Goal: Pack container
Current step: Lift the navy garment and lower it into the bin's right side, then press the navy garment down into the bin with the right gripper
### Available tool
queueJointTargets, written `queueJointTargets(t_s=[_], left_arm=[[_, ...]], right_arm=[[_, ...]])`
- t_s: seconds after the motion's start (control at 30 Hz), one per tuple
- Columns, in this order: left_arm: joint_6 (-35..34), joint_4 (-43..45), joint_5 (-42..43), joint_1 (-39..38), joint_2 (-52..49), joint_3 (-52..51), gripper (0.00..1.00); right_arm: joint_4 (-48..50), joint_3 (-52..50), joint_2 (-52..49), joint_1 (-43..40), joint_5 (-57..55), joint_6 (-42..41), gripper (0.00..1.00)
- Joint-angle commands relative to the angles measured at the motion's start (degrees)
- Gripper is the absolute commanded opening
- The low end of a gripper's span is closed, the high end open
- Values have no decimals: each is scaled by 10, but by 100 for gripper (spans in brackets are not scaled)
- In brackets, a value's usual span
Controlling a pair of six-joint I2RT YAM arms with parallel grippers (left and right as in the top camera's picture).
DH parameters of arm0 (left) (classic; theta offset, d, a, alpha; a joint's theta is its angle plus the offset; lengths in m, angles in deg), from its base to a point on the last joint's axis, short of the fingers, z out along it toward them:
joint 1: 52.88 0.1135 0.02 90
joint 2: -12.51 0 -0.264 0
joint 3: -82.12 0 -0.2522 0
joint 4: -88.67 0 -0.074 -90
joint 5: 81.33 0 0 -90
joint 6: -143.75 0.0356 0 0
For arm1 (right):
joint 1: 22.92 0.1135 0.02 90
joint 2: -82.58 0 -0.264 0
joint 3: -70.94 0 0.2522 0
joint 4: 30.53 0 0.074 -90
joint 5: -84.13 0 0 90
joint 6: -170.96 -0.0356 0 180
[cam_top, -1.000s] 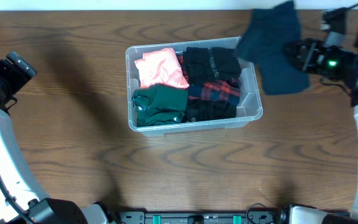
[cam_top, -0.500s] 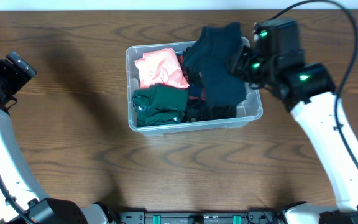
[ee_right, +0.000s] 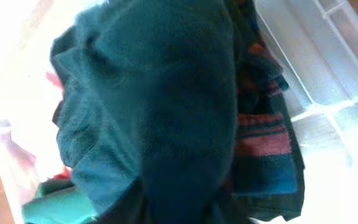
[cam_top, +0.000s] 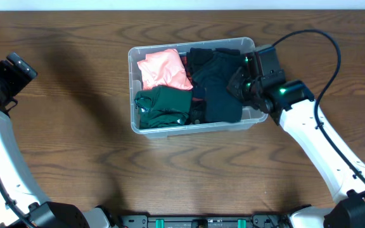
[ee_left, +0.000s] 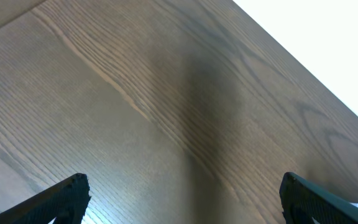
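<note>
Placement of the dark blue garment (cam_top: 219, 92) is, I judge, the step in hand. From overhead it is draped over the right half of the clear container (cam_top: 170, 130), directly beneath the right fingers, which the cloth and wrist hide, so I cannot tell whether they pinch it or have parted. Beyond them lie a pink garment (cam_top: 163, 68) and a green one (cam_top: 163, 104), with red plaid (cam_top: 198, 95) between. Next I would let go fully and lift straight up, since the container's end wall crowds the wrist.

The left wrist view shows the left fingers (ee_left: 67, 194) spread wide over bare worktop (ee_left: 166, 93), holding nothing, the container well away.

The right wrist view is filled by blue cloth, with plaid and clear wall (ee_right: 316, 56) beside it and no fingers showing.
</note>
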Motion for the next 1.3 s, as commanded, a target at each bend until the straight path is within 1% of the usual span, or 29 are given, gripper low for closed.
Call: queueJointTargets(t_s=[0.0,0.1,0.13,0.17,0.23,0.27,0.3,0.33,0.43,0.5,0.53,0.57,0.6,0.63,0.67,0.7,0.73,0.77,0.8,1.07,1.27], left_arm=[[5,2,5,2,-3,0,98],[5,2,5,2,-3,0,98],[5,2,5,2,-3,0,98],[5,2,5,2,-3,0,98],[5,2,5,2,-3,0,98],[5,2,5,2,-3,0,98],[5,2,5,2,-3,0,98],[5,2,5,2,-3,0,98],[5,2,5,2,-3,0,98],[5,2,5,2,-3,0,98],[5,2,5,2,-3,0,98],[5,2,5,2,-3,0,98],[5,2,5,2,-3,0,98],[5,2,5,2,-3,0,98],[5,2,5,2,-3,0,98],[5,2,5,2,-3,0,98],[5,2,5,2,-3,0,98],[5,2,5,2,-3,0,98],[5,2,5,2,-3,0,98],[5,2,5,2,-3,0,98],[5,2,5,2,-3,0,98]], right_arm=[[5,0,1,2,12,35,35],[-1,2,12,2,-1,49,38],[-2,3,19,2,-12,54,41],[-2,4,27,2,-22,65,46],[-3,11,44,0,-43,95,62],[-3,16,53,-2,-51,115,78],[-3,21,62,-3,-59,137,87],[-3,25,70,-5,-67,159,93],[-2,37,95,-7,-107,223,99],[4,41,104,-6,-119,261,99],[11,41,106,-6,-119,280,98],[15,41,106,-6,-116,288,94],[17,41,105,-5,-111,295,88],[17,41,102,-5,-106,299,79],[16,41,97,-4,-97,308,66],[15,40,91,-3,-90,314,40],[14,40,83,0,-87,314,23],[12,40,73,3,-86,314,8],[12,40,62,7,-87,314,1],[11,40,-74,52,-87,314,1],[10,40,-188,58,-89,314,1]])
